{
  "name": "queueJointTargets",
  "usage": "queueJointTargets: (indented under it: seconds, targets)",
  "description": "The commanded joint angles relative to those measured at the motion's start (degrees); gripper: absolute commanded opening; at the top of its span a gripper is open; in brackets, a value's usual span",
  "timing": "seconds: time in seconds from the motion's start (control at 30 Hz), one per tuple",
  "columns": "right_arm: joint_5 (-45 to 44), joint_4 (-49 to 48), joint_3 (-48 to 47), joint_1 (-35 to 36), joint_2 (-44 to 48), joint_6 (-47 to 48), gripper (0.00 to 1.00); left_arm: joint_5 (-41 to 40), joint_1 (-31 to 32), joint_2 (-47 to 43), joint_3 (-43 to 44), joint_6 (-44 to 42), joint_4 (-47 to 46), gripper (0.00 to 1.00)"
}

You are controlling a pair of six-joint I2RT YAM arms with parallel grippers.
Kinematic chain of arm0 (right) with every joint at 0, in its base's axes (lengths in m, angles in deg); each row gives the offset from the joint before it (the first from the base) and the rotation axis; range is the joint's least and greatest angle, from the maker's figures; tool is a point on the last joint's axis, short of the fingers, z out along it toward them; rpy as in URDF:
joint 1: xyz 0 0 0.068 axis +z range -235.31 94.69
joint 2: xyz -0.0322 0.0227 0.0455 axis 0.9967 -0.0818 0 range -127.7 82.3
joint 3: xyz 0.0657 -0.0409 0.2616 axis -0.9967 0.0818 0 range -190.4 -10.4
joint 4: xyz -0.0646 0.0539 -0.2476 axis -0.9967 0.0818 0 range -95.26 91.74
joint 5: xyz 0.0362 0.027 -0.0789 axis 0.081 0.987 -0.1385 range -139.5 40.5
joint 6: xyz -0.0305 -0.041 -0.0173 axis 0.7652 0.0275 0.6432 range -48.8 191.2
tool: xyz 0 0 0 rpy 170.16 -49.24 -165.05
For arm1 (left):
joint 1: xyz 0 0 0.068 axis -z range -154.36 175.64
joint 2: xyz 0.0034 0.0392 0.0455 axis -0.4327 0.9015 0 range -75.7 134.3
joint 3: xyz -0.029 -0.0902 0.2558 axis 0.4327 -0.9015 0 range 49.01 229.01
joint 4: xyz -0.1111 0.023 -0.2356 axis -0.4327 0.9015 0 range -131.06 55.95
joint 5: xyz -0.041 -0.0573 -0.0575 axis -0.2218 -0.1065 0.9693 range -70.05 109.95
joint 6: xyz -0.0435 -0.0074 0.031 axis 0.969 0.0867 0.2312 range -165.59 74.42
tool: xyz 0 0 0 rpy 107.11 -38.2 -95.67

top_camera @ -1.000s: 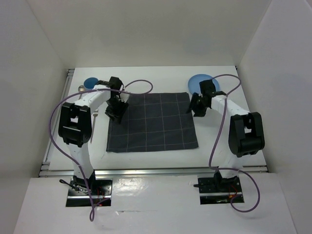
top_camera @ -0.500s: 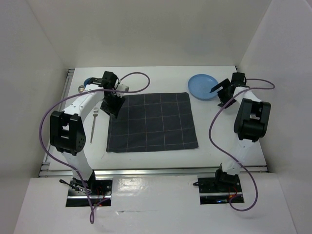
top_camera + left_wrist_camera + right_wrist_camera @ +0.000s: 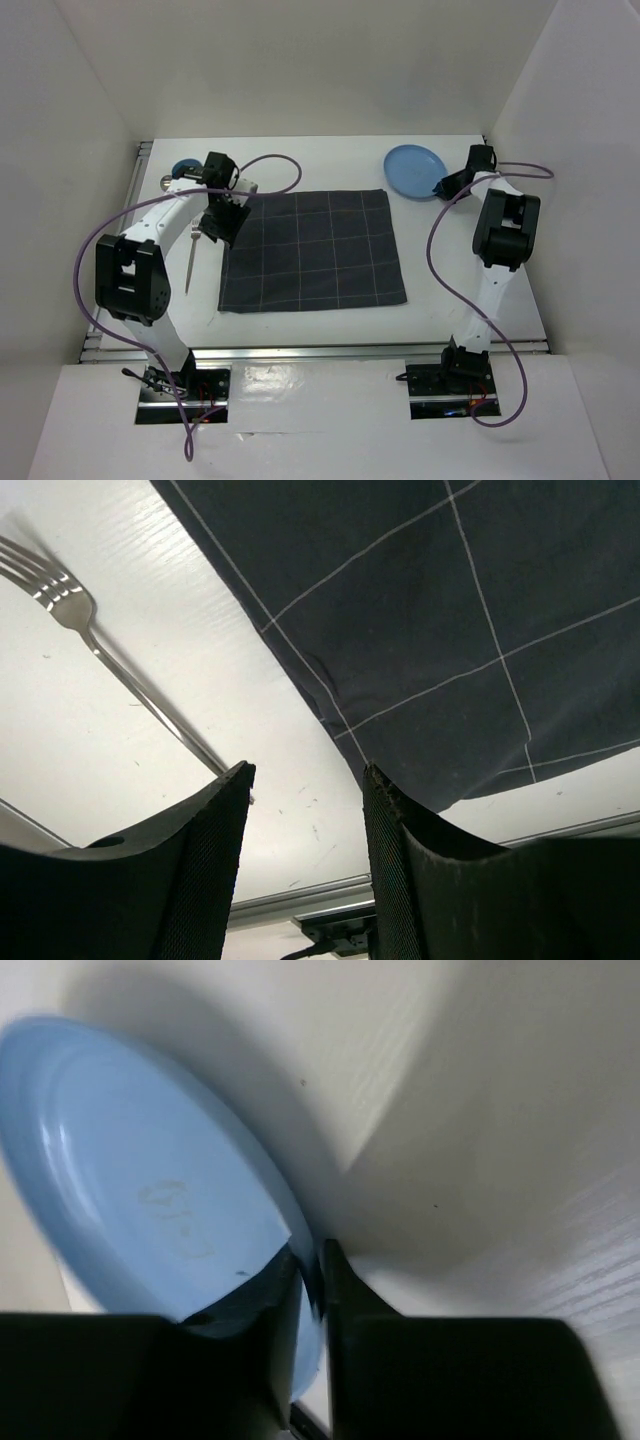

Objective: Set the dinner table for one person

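The dinner table (image 3: 330,160) is a white top with metal rails. A dark grey checked placemat (image 3: 315,250) lies at its middle. At the back right a light blue plate (image 3: 412,172) rests on the table, with my right gripper (image 3: 447,185) shut on its right rim. In the right wrist view the plate (image 3: 140,1180) has its edge pinched between the jaws of the right gripper (image 3: 310,1260). A silver fork (image 3: 190,255) lies left of the placemat. Over the mat's left edge my left gripper (image 3: 218,228) hangs open. Seen from the left wrist, the left gripper (image 3: 305,780) holds nothing, between fork (image 3: 120,670) and placemat (image 3: 450,610).
A dark blue round cup (image 3: 184,168) sits at the back left, partly behind the left arm, with a small silver piece (image 3: 165,181) beside it. White walls close in three sides. Purple cables loop from both arms.
My right arm swung from the placemat's right edge out to the plate and closed on its rim. The left gripper drifted a little left along the mat's edge, staying open.
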Motion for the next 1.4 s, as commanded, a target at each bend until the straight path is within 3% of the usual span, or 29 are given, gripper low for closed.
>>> queueJointTargets:
  seconds: [0.0,0.1,0.27,0.4,0.63,0.9,1.0,1.17,1.37]
  targets:
    - [-1.59,0.55,0.90,0.20,-1.42,0.59,0.15,-0.65,-1.70,-2.43,0.35,1.65,0.29,0.56]
    - [-1.06,1.25,0.28,0.20,-1.42,2.01,0.00,-0.13,-2.41,-2.43,1.94,1.66,0.90,0.56]
    - [2.88,-3.40,3.87,0.20,2.00,6.57,0.00,-0.83,-3.64,-3.66,3.00,1.66,0.90,0.56]
    - [7.02,-8.68,8.62,2.48,13.74,14.98,0.00,-0.83,-6.35,-5.76,3.00,1.66,0.90,0.56]
    - [7.64,-5.53,16.09,16.80,29.59,28.69,0.00,2.33,-14.09,-7.52,4.14,3.42,-0.24,0.56]
    - [10.19,6.60,21.19,33.76,29.61,34.35,0.00,2.95,-17.88,-7.52,3.53,4.03,-0.24,0.56]
    - [9.66,8.72,23.12,35.88,28.12,33.65,0.00,2.95,-17.88,-8.67,2.92,4.03,-0.85,0.56]
    - [17.57,4.87,27.08,39.49,27.23,34.18,0.00,3.47,-17.88,-9.19,2.91,4.03,-0.86,0.56]
    - [12.13,4.16,28.40,40.63,24.34,31.20,0.00,2.95,-17.88,-9.81,2.38,3.42,-0.33,0.56]
